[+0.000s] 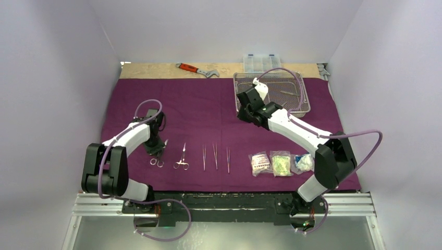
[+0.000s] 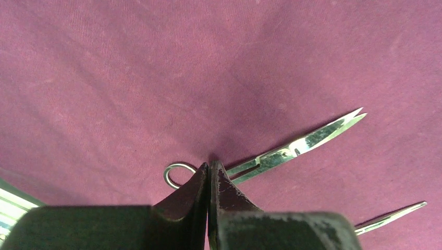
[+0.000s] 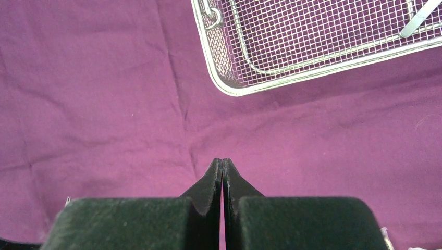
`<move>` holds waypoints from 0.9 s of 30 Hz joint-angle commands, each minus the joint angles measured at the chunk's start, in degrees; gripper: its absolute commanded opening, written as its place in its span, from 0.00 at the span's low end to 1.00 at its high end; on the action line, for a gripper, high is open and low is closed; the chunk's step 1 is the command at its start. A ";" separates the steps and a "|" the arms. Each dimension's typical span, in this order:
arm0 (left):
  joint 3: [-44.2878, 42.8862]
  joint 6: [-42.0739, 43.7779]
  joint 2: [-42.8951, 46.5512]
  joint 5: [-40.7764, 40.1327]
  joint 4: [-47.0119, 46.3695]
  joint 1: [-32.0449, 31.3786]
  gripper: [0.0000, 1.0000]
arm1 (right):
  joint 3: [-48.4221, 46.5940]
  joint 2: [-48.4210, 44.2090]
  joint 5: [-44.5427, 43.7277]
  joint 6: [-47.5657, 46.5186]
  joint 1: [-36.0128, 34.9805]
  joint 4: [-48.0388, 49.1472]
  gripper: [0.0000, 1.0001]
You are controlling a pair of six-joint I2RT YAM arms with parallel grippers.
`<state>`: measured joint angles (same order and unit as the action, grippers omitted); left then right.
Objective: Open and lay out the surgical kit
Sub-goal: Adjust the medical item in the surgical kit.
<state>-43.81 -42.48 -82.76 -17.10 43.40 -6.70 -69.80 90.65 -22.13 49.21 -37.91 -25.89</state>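
Main thing to look at is the one pair of tweezers (image 3: pixel 421 18) lying in the tray (image 3: pixel 312 31), over in its far-right part. They run roughly along the tray's long side, a bit skewed. The right tool (image 3: pixel 221 162) has its fingers pressed together with nothing in them, and it hangs over the cloth (image 3: pixel 104 78) just outside the tray's near-left corner. So the tweezers sit diagonally across the tray from it. The right arm is way nearer. The left tool (image 2: pixel 209 166) is well off the tray's near-left side, fingers together right at the handle of some scissors (image 2: pixel 292 148), and I honestly can't tell if it's pinching them or just touching. The packets (image 1: pixel 281 163) are laid out well off the tray's near side. My guess is the right tool has to spread its fingers, clear the rim and come down across the tweezers' long axis.
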 commanded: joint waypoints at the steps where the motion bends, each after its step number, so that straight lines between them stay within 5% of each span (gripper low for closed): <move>1: 1.21 -5.04 0.92 0.57 0.91 0.55 0.00 | 0.54 -1.89 1.18 -1.16 0.50 1.47 0.01; 27: 0.94 -8.32 7.10 0.23 4.07 0.40 0.00 | -0.29 -0.61 2.61 -1.84 1.57 2.93 0.00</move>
<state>-40.38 -50.59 -77.62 -13.82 45.69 -6.59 -69.71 90.67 -19.81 48.53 -36.69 -24.62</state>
